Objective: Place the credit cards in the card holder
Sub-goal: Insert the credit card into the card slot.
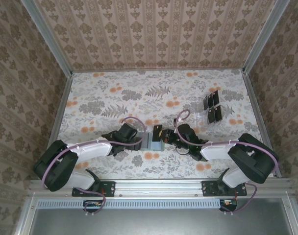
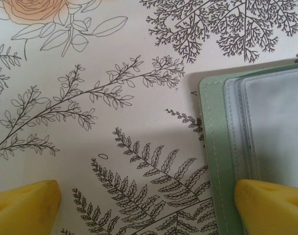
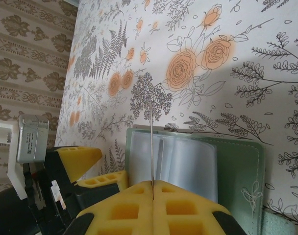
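The card holder (image 1: 153, 142) lies open at the table's middle, grey-green with clear plastic sleeves (image 3: 188, 161). My right gripper (image 3: 153, 183) is shut on one thin credit card (image 3: 152, 142), seen edge-on and standing upright over the sleeves. From above that card (image 1: 158, 131) shows black at the holder's far edge, with the right gripper (image 1: 164, 135) beside it. My left gripper (image 2: 146, 208) is open and low over the table, one yellow fingertip (image 2: 271, 205) over the holder's (image 2: 212, 127) left edge, the other (image 2: 24, 203) over bare cloth. Several more black credit cards (image 1: 213, 105) sit at the back right.
The spare cards stand in a clear plastic tiered rack (image 1: 200, 115) at the back right. Patterned walls enclose the table on three sides. The left gripper's yellow fingers (image 3: 78, 159) sit close to the left of the holder in the right wrist view.
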`<state>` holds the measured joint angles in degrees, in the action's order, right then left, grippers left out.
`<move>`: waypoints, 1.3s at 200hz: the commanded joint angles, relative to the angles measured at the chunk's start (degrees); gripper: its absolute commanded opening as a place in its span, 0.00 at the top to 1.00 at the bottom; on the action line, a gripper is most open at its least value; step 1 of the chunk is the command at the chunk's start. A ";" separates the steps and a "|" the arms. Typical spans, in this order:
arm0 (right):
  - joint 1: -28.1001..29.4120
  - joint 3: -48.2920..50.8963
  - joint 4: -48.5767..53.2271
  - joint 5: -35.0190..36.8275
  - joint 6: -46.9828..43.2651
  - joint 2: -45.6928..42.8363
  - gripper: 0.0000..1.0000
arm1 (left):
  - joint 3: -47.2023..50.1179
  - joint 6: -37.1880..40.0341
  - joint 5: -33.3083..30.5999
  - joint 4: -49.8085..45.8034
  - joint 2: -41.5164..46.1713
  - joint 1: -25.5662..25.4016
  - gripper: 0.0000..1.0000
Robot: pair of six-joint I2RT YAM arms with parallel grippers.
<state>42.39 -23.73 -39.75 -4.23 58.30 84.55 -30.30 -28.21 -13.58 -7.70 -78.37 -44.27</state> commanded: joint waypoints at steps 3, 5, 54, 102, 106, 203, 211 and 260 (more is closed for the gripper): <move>0.56 0.95 -3.31 1.57 0.49 0.54 1.00 | -0.95 -0.12 -1.49 -2.69 1.71 -0.38 0.00; 0.58 0.96 -3.32 1.54 0.56 0.57 1.00 | -1.00 -0.14 -1.52 -2.94 2.01 -0.42 0.00; 1.05 0.76 -2.97 2.18 0.58 0.13 1.00 | -2.73 0.16 -0.81 -3.51 7.62 -0.47 0.00; 1.53 1.11 -4.14 2.60 0.51 1.30 1.00 | -3.94 1.78 2.53 0.05 3.66 -0.47 0.00; 1.48 1.20 -4.32 2.77 0.44 1.31 1.00 | -4.04 1.83 2.61 0.13 3.25 -0.48 0.00; 2.33 0.97 -5.91 3.38 0.70 3.16 1.00 | -1.57 2.45 0.19 2.22 -0.47 0.67 0.00; 2.29 0.92 -5.96 3.43 0.83 3.29 1.00 | -1.33 2.49 0.29 2.58 -0.96 0.78 0.00; 2.69 1.05 -7.96 3.78 0.93 4.51 1.00 | 0.13 1.46 -0.72 2.70 -1.81 0.89 0.00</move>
<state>44.51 -22.96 -43.99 -1.85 58.76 87.79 -31.73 -27.14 -12.78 -5.06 -80.01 -43.75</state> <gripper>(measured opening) 0.043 0.997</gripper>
